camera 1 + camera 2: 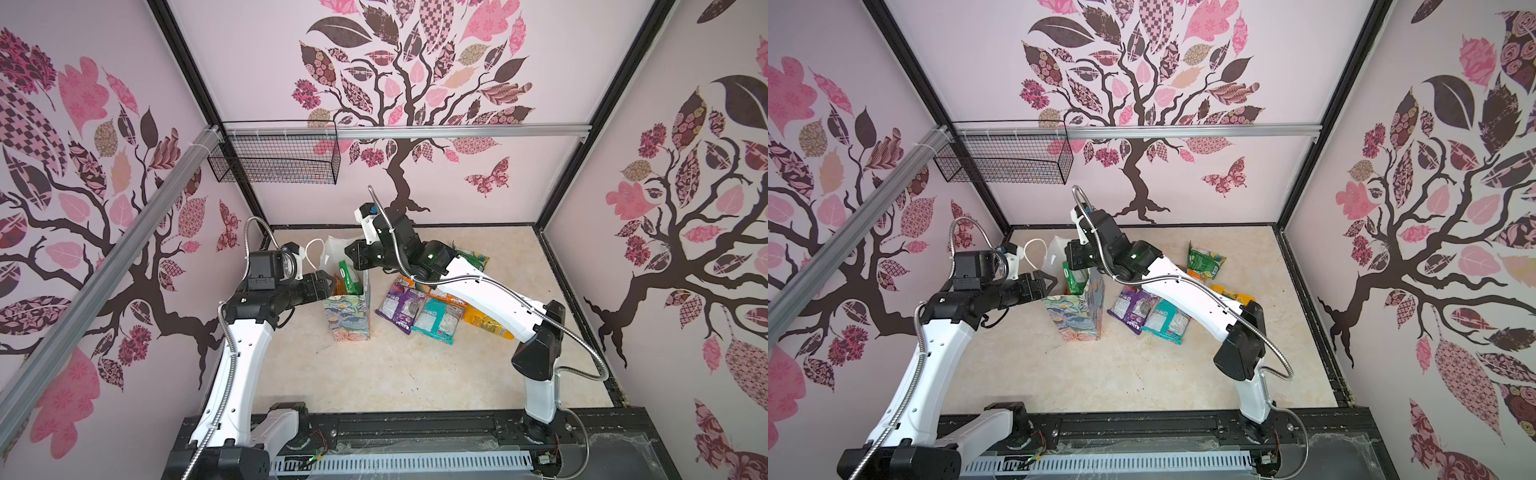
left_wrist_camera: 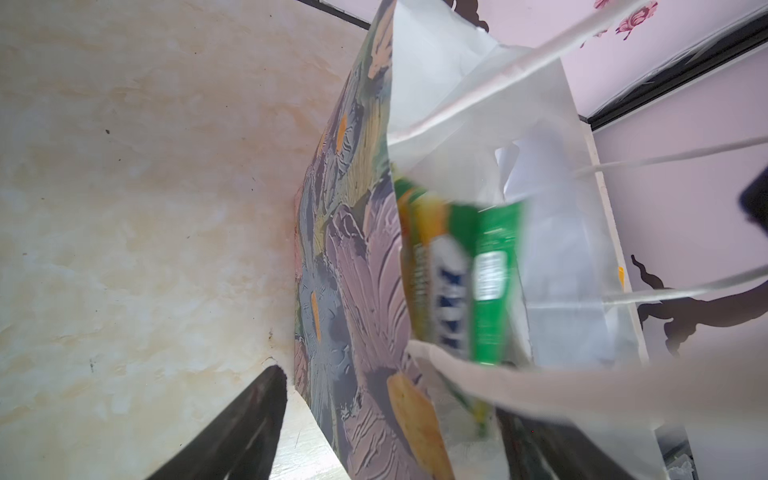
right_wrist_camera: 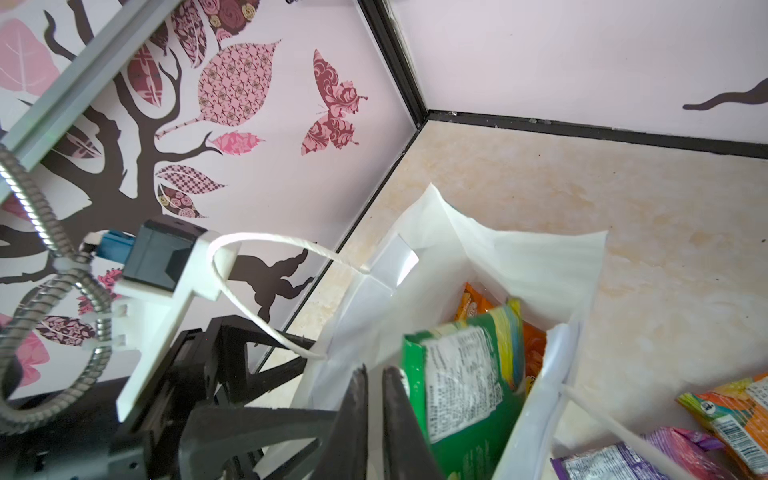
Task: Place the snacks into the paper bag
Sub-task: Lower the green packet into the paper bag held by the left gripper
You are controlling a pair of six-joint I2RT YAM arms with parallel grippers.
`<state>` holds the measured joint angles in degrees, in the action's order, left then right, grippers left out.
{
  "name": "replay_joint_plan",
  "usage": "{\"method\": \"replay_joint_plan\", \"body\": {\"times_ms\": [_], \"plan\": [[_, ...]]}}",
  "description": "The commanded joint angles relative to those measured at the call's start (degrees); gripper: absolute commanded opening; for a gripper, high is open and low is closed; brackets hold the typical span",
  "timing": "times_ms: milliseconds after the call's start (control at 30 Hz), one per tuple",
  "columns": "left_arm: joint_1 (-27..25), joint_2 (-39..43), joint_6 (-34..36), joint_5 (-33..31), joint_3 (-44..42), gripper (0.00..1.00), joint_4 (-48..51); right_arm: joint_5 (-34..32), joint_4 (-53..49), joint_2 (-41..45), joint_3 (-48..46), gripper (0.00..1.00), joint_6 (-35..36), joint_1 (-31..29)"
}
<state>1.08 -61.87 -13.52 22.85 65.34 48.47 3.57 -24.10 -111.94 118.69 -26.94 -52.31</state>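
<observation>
- Straddles the near rim of the upright paper bag [image 1: 348,318], left of middle, with the left gripper [image 1: 331,286] spread wide, clamping nothing.
- Hovers at the bag mouth with the right gripper [image 3: 374,374] barely parted and empty, green packet [image 3: 465,386] leaning inside by an orange packet [image 3: 473,305].
- Judged partly done: purple packet [image 1: 399,305], teal packet [image 1: 436,320] and yellow packet [image 1: 485,323] left beside it.
- Farther back, far green packet [image 1: 473,257], seen only in both top views; slim finger gap, only from the right wrist.

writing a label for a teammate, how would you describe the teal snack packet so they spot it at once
On the beige table, in both top views, look just right of the upright flowered paper bag, where loose snack packets lie piled under the right arm. The teal packet lies flat between a purple packet and a yellow packet; it is the only teal one there.
</observation>
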Motion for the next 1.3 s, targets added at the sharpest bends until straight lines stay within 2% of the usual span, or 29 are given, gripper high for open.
{"method": "replay_joint_plan", "body": {"times_ms": [0,267,433,633,900,1033,1200,1267], "plan": [[-0.14,0.37,0.24,1.66,-1.18,0.81,-1.81,-1.24,1.24,-0.03,3.37,0.16,0.92,0.04],[-0.12,0.72,0.31,2.11,-0.89,0.8,-1.91,-0.65,-0.2,1.1,4.69,0.21,1.56,0.08],[-0.18,1.05,0.51,1.71,-1.09,0.8,-2.18,-0.45,-1.14,4.54,2.0,0.22,2.79,0.04],[-0.13,0.43,0.86,1.26,0.16,0.8,-1.19,-3.83,2.67,16.13,-12.09,0.23,3.09,0.07],[-0.08,1.53,1.43,-3.66,3.89,0.8,1.34,-11.17,3.9,34.99,-35.15,0.27,2.4,0.06],[0.47,2.01,1.31,-6.12,5.05,0.83,2.47,-14.94,5.33,41.18,-43.77,0.29,3.37,0.58],[3.28,2.55,0.87,-5.72,4.41,0.82,0.79,-11.61,4.49,41.83,-48.23,0.3,9.07,2.94],[4.09,3.49,0.05,-5.56,2.98,0.82,-1.79,-5.93,5.35,41.42,-50.08,0.3,11.14,4.37]]}}
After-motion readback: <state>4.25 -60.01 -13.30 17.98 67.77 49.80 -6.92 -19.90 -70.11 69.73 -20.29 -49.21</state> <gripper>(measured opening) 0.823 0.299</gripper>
